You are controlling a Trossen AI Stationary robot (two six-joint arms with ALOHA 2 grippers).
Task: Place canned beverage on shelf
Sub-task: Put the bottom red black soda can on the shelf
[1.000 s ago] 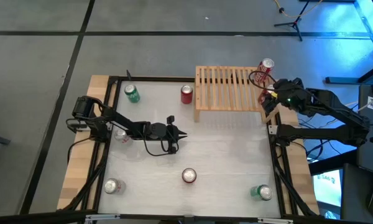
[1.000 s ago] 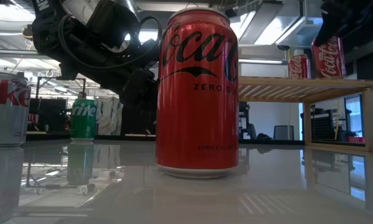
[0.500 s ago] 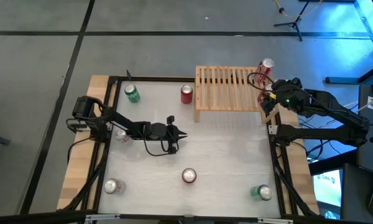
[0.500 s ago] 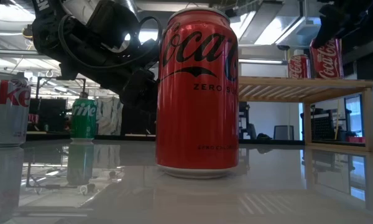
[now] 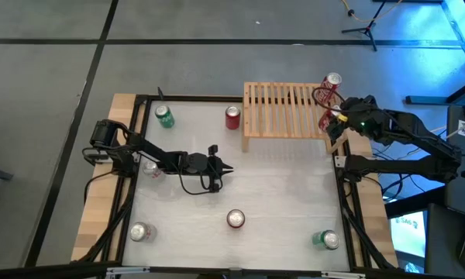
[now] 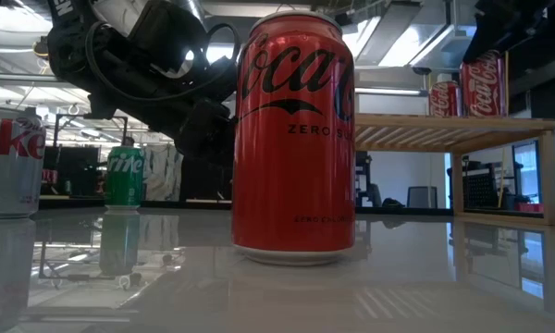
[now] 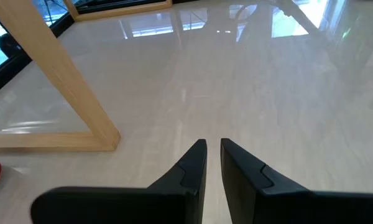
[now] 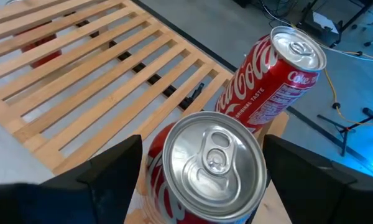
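One red can [image 8: 212, 163] stands upright, gripped in the right hand [image 5: 337, 116] over the shelf's [image 5: 283, 108] right end beside another can [image 5: 330, 85] there, while the left hand [image 5: 223, 168], fingers nearly closed, waits mid-table.

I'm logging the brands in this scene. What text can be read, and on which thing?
"ZERO", under a cut-off Coca-Cola script: big red can.
"Coca-Cola TASTE": red can on the shelf.
"ke": silver can.
"ite": green can.
Small print low on the big can: faint, starting "ZERO CAL".
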